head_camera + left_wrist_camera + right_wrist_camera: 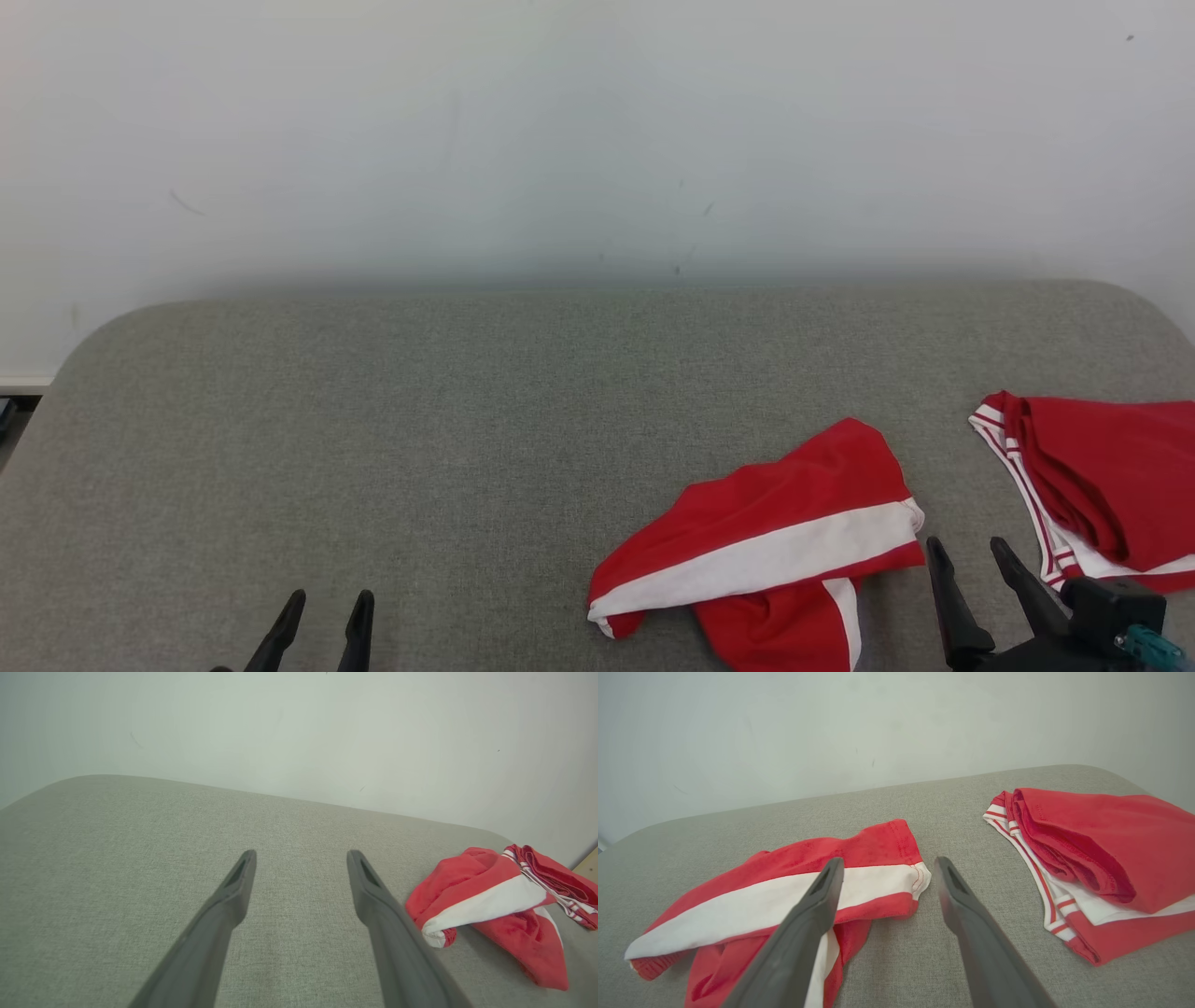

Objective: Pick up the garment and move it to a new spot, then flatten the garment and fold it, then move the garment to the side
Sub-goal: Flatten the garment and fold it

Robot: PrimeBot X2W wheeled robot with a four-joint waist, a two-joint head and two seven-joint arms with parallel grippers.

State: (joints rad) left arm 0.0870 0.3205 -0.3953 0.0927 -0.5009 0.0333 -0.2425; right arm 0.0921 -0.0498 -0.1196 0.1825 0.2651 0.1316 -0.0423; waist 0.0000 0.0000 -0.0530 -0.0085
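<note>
Garment [761, 551] lies crumpled near a folded red pile [1102, 485]; left fingers [280, 632] and right fingers [948, 597] spread empty.

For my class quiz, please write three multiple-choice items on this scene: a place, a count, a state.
1. Where is the crumpled garment? A) just left of the right gripper B) at the far left corner C) hanging off the edge
2. How many red-and-white garments lie on the grey surface? A) one B) two C) three
3. The left gripper is: A) shut on cloth B) open, empty C) shut, empty
Answers: 1 A, the head view shows them side by side; 2 B, a folded garment lies further right; 3 B, its fingers stand apart over bare surface.
</note>
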